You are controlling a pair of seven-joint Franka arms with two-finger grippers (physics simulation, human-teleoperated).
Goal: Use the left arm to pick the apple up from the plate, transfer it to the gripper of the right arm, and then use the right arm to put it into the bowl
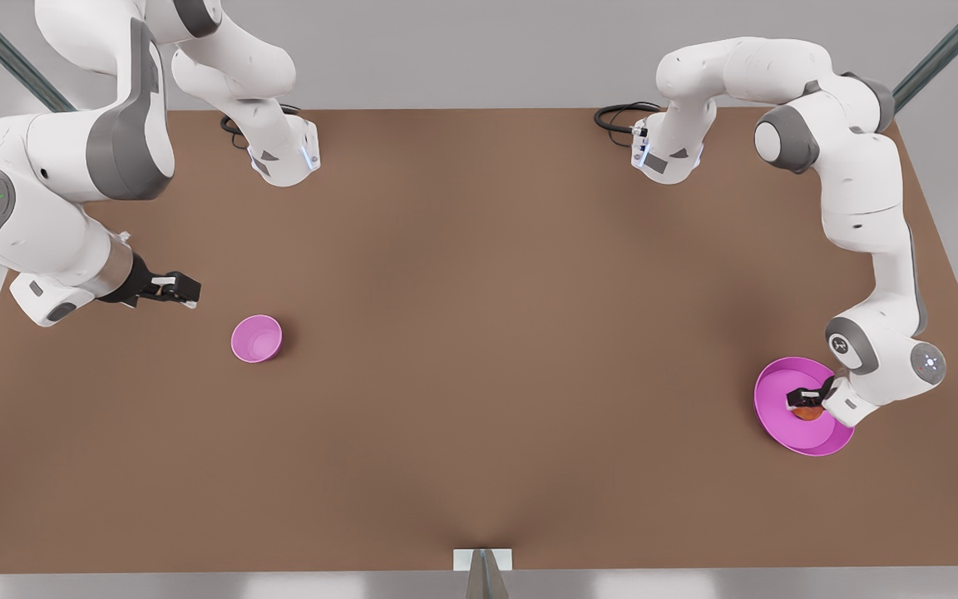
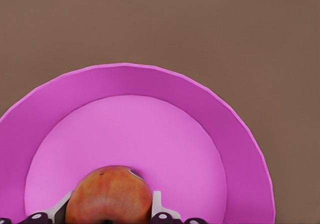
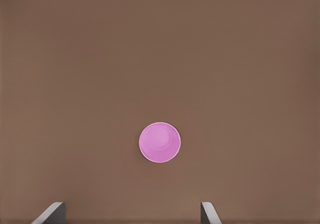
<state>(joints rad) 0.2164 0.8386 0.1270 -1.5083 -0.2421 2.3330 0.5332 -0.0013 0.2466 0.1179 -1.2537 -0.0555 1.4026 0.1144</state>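
On the brown tabletop (image 1: 479,333), the left gripper (image 1: 808,400) pinches the small red-orange apple (image 2: 108,195) on the wide magenta plate (image 2: 235,149) to lift it, while the right gripper (image 1: 182,289) waits spread near the small deep pink bowl (image 1: 256,339).

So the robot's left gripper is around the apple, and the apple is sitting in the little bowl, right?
Not quite. The left gripper is around the apple, but the apple sits on the wide plate, not in the bowl. The left wrist view shows it on the plate; in the front view the bowl stands by itself near the right gripper, which waits open.
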